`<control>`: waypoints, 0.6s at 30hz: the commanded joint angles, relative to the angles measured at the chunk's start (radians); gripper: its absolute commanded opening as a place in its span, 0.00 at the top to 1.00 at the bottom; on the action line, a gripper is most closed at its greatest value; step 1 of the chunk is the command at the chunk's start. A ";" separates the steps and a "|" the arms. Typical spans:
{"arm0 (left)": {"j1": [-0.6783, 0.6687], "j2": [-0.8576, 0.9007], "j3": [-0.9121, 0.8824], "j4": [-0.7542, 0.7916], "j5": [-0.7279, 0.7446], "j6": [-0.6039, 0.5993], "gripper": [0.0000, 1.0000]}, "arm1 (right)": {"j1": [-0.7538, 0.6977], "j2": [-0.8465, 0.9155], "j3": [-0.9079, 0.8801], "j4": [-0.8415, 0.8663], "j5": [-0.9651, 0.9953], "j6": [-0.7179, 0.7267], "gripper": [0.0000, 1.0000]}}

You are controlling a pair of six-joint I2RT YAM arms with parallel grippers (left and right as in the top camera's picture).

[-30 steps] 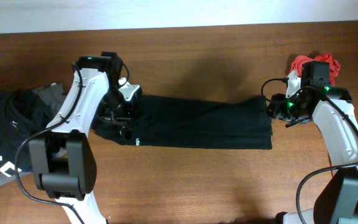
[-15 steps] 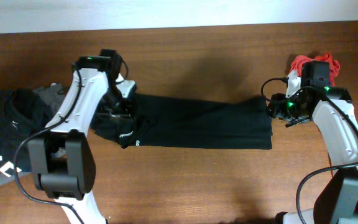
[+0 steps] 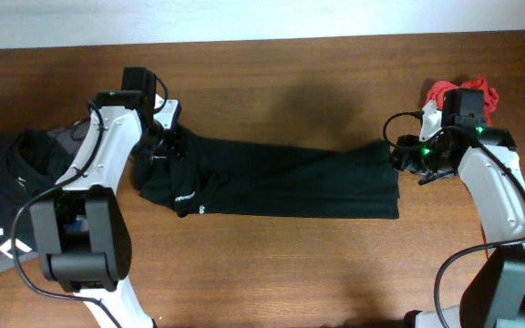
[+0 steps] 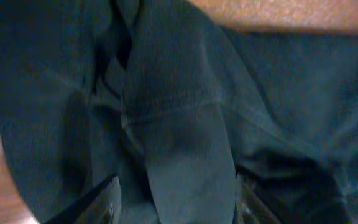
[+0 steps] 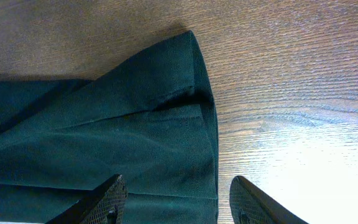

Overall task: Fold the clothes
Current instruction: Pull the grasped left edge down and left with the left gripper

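A long black fabric garment (image 3: 290, 187) lay mid-frame on the wooden surface (image 3: 290, 264); left pincer (image 4: 176, 205) and right pincer (image 5: 179, 205) stood apart over its ends

left gripper (image 4: 176, 202) and right gripper (image 5: 179, 202), each low, jaws well apart

Robot test bench, lab-type setup. Evidence: white-and-black jointed left robot arm (image 3: 108, 150) and matching right robot arm (image 3: 495, 182), exposed cables, green indicator lights on the right one. Both stand at a brown wood-grain tabletop (image 3: 290, 264). Plain pale wall (image 3: 262, 18) behind. Loose heap of dark and grey garments (image 3: 7, 169) at the left end.
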 commanded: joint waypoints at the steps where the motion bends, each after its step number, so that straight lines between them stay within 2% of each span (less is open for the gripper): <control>1: -0.001 0.002 -0.031 0.041 -0.004 0.017 0.42 | -0.001 0.000 0.003 0.003 0.008 0.005 0.41; 8: -0.001 0.027 -0.036 0.135 0.013 0.017 0.59 | -0.001 0.000 0.003 0.003 0.008 0.009 0.41; 14: -0.003 0.068 -0.036 0.123 0.061 0.017 0.64 | -0.001 0.000 0.002 0.012 0.009 0.030 0.40; 16: -0.003 0.069 -0.036 0.120 0.061 0.017 0.73 | -0.001 0.000 0.002 0.027 0.008 0.031 0.37; 18: -0.003 0.069 -0.034 0.123 0.061 0.016 0.87 | -0.001 0.000 0.002 0.046 0.009 0.030 0.34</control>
